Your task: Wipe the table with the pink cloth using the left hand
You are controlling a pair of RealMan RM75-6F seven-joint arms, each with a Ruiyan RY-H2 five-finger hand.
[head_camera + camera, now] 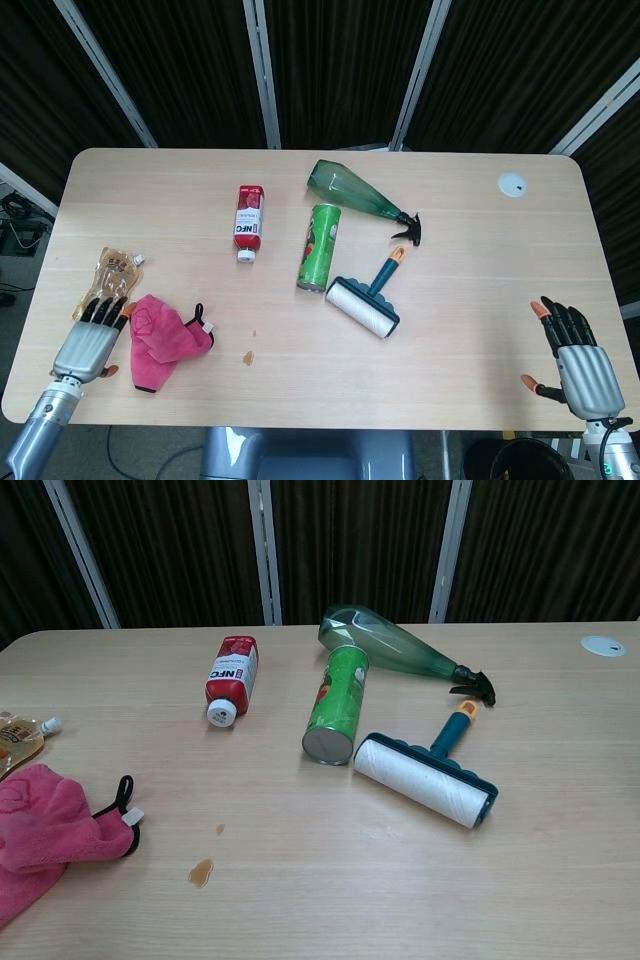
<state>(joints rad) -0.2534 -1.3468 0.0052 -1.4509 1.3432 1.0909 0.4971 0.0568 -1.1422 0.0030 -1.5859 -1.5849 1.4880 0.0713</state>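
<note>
The pink cloth (160, 341) lies crumpled near the table's front left, with a black loop at its right side; the chest view shows the pink cloth (45, 832) at the left edge. My left hand (89, 343) hovers just left of the cloth, fingers extended and apart, holding nothing; I cannot tell if it touches the cloth. A small brown spill (246, 356) sits to the right of the cloth, seen as the brown spill (201, 872) in the chest view. My right hand (578, 366) is open above the table near its front right corner.
A foil pouch (110, 284) lies just behind my left hand. A red bottle (248, 222), a green can (319, 246), a green spray bottle (360, 199) and a lint roller (366, 302) lie mid-table. A white disc (512, 184) sits at the far right.
</note>
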